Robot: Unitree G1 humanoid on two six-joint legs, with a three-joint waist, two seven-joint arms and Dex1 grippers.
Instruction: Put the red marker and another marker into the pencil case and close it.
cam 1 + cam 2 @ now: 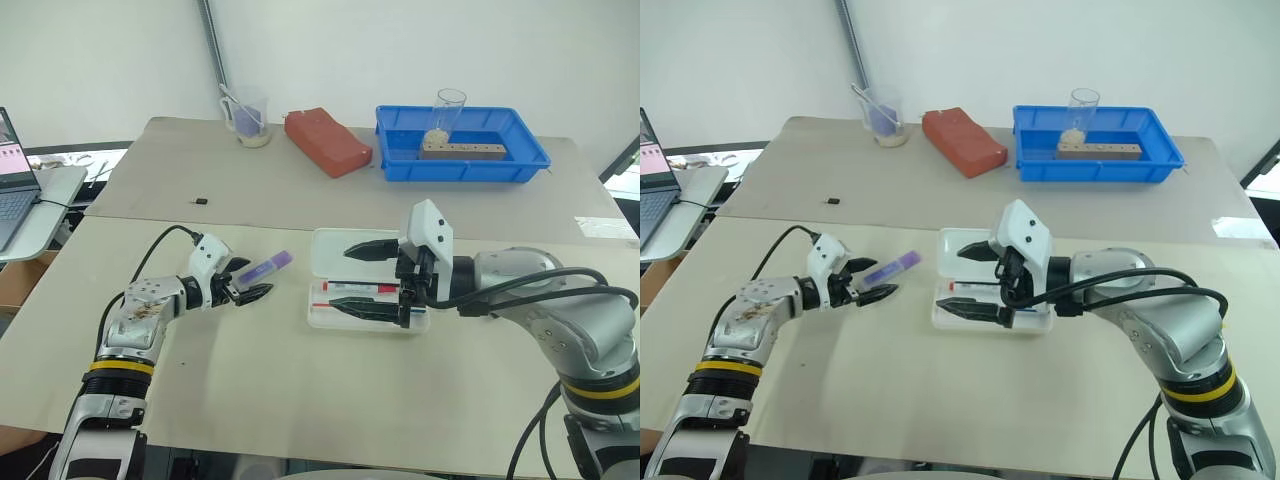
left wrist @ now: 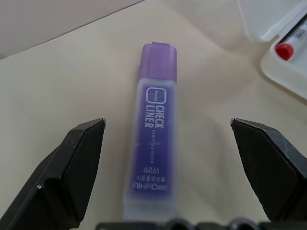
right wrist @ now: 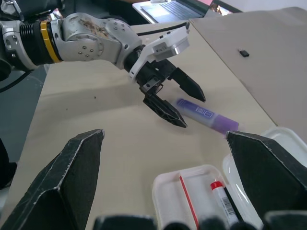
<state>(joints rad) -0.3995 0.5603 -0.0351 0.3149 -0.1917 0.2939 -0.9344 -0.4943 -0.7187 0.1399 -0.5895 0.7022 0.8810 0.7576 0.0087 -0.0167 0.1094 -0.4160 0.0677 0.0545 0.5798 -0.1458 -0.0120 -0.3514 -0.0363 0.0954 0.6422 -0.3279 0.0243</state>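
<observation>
Purple highlighter: lies flat on the beige table, cap end pointing away toward the case, tail end just in front of the left gripper.
Left gripper: fingers spread wide either side of the highlighter's tail, not touching it — nothing held.
Handling, highlighter: my guess is light, stiff and smooth plastic, chunky enough to sit well between the pads; it could skid or roll if only one finger meets it first. Best taken across the middle of the frosted barrel, not on the cap, which might pull off.
Right gripper: fingers spread, hovering over the pencil case, empty.
Pencil case: white translucent plastic, lid swung open and lying flat on the far side, just beyond the highlighter's cap.
Red marker: already lying in the case tray, beside a thin red pen.
Handling, case: looks thin and light — likely to slide on the table when the lid is pushed, so it wants steadying.
Progress: one marker in, the highlighter not yet picked up, lid not yet shut.
Far table: a blue tray, a red brick-like block, a clear cup.
</observation>
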